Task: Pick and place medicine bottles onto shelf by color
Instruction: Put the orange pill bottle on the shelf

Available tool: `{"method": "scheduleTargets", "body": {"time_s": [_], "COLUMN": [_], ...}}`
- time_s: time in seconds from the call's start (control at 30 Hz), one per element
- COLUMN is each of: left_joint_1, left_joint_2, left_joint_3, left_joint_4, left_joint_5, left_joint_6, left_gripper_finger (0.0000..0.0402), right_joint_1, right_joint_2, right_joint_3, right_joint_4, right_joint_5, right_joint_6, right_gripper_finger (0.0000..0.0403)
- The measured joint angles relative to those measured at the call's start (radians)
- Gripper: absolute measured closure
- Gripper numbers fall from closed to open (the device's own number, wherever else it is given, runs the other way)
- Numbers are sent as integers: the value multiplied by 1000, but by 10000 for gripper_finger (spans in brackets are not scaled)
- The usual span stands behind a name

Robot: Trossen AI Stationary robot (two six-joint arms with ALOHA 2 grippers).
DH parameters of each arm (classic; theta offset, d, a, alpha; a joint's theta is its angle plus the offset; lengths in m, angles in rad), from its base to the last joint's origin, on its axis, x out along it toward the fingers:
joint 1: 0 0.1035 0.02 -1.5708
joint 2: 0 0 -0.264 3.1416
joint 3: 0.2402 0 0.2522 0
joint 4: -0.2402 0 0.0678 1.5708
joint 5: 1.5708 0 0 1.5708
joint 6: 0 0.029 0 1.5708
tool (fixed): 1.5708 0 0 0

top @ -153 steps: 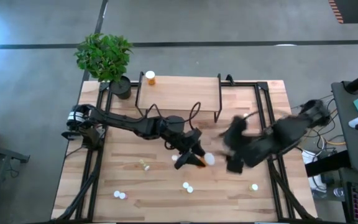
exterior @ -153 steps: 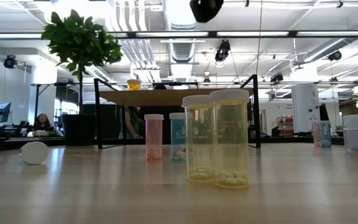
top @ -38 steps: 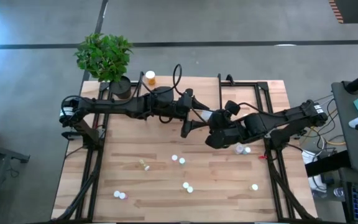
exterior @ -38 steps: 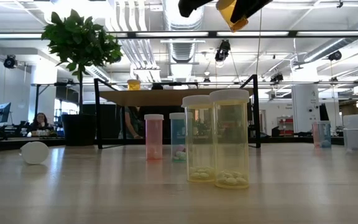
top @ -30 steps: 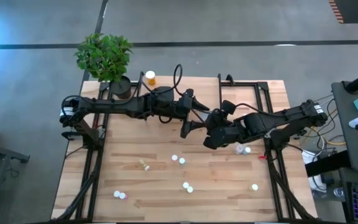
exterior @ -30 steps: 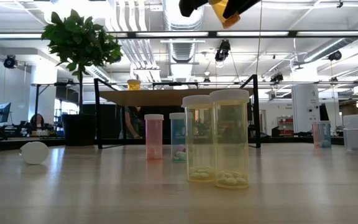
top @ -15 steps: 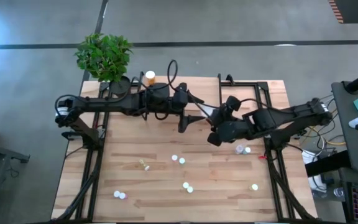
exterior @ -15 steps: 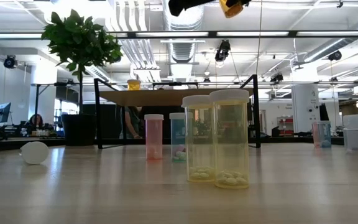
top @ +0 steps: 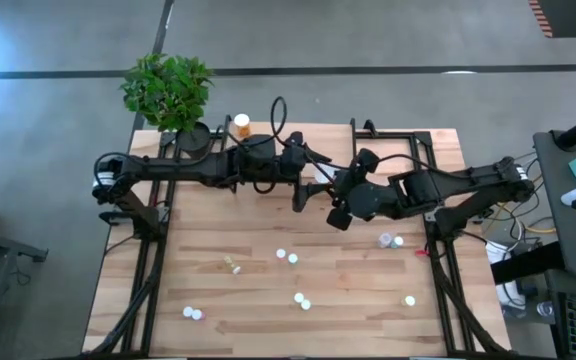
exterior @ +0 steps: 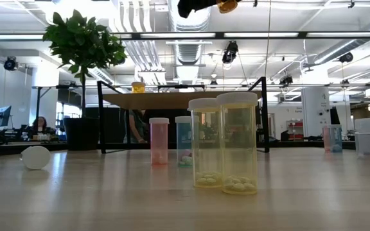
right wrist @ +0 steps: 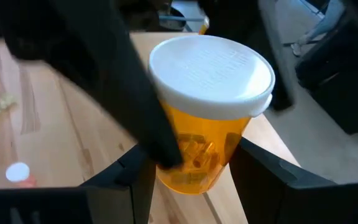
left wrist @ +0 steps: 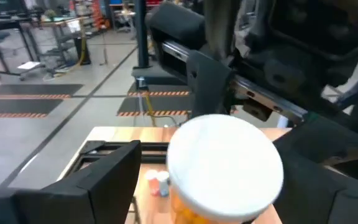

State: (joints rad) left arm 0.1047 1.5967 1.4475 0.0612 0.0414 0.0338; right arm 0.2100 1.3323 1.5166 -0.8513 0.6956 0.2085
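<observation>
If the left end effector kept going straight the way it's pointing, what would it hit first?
Probably the orange medicine bottle with its white cap, directly ahead between the open left end effector's fingers and held by the right end effector. Depth is unclear, but nothing else shows in between.

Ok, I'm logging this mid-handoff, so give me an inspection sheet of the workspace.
Surface: wood table, loose pills.
Job's things: orange bottle held aloft; another orange one on the shelf; the rest are on the table, one lying on its side.
Clutter: nothing seen.
End effectors: right shut on the orange bottle; left open beside it.
Cables: loops on both arms.
Surroundings: plant, a seated person.
</observation>
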Motion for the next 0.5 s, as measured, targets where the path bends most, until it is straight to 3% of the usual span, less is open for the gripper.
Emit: {"method": "scheduleTargets", "body": {"time_s": [0.5], "left_joint_1": [21], "left_joint_2": [-21], "left_joint_3": [0], "left_joint_4": [-5], "left_joint_5": [50], "left_joint_6": [26], "left_gripper_finger": [104], "right_joint_1": [-1], "right_joint_2": [0], "right_joint_3": [0], "right_joint_4": [-4], "right_joint_5": [0], "right_joint_6": [16], "right_gripper_finger": [232]}}
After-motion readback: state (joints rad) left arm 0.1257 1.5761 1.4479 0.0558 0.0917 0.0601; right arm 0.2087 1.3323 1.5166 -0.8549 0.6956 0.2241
